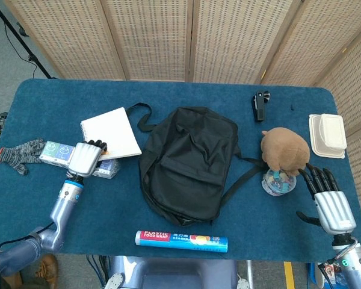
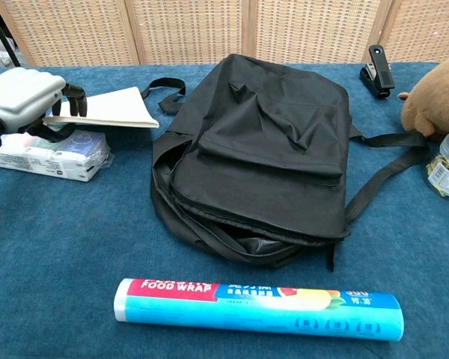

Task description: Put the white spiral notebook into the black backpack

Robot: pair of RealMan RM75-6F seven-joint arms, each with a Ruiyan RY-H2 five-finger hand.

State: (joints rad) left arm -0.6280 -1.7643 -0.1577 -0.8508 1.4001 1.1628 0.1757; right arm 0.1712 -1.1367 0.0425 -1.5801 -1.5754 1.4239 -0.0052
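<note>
The white spiral notebook (image 1: 111,133) (image 2: 105,109) lies left of the black backpack (image 1: 189,161) (image 2: 263,149), its near corner raised off the table. My left hand (image 1: 84,158) (image 2: 21,97) grips that near-left corner, fingers curled over its edge. The backpack lies flat in the middle, its main opening (image 2: 247,243) gaping toward the front edge. My right hand (image 1: 331,203) hovers at the front right with fingers spread and nothing in it; the chest view does not show it.
A white-and-blue box (image 1: 59,153) (image 2: 52,153) and a grey glove (image 1: 17,153) lie by my left hand. A food-wrap roll (image 1: 182,241) (image 2: 258,308) lies in front. A brown plush (image 1: 284,149), small jar (image 1: 278,182), black clip (image 1: 261,104) and white container (image 1: 327,135) sit right.
</note>
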